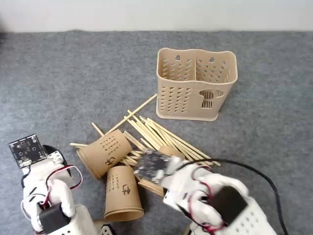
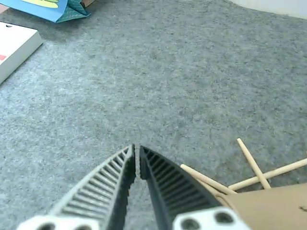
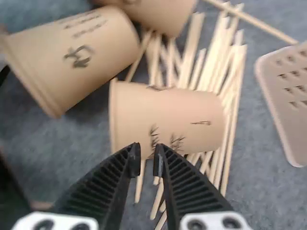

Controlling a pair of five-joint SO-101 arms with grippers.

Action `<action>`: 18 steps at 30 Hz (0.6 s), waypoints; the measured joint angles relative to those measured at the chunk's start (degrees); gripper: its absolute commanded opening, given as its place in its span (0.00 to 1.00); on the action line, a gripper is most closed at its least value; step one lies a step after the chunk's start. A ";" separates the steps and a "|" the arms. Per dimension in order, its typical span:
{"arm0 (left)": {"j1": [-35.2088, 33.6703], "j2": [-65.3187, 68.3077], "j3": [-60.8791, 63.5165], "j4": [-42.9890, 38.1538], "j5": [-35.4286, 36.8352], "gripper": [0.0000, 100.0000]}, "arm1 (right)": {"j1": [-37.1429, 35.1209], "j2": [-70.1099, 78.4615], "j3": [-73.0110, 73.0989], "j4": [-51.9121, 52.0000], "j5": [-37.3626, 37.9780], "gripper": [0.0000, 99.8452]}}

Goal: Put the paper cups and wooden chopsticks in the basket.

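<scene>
While right arm (image 1: 205, 196) hovers, low — over cup (image 3: 163, 117)

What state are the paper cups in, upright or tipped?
Tipped: the paper cups lie on their sides on the grey carpet, among the chopsticks, outside the basket.

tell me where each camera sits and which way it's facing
High view: fixed overhead, looking down on basket, paper cups and chopsticks; left arm and right arm at its bottom edge.
Left wrist view: on the left arm, facing across grey carpet; left gripper shut.
Right wrist view: on the right arm, facing down at a lying cup; right gripper slightly open.
Shared: high and right wrist views both show basket, paper cups, chopsticks.
</scene>
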 measured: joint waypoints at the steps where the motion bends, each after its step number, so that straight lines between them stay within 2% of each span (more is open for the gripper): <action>1: 0.00 0.00 0.00 0.00 0.00 0.02 | -1.58 2.64 -1.23 0.97 0.09 0.09; 5: 0.00 0.00 0.00 -0.09 0.00 0.02 | -5.98 9.14 -2.64 1.58 0.09 0.22; 9: 0.00 0.00 0.00 -0.09 0.00 0.02 | -6.33 12.48 -2.64 1.58 0.00 0.35; 14: 0.00 0.00 0.00 -0.09 0.00 0.02 | -6.95 16.35 -2.64 -0.18 0.09 0.36; 18: 0.00 0.00 0.00 -0.09 0.00 0.02 | -6.95 19.34 -0.26 -6.24 0.00 0.36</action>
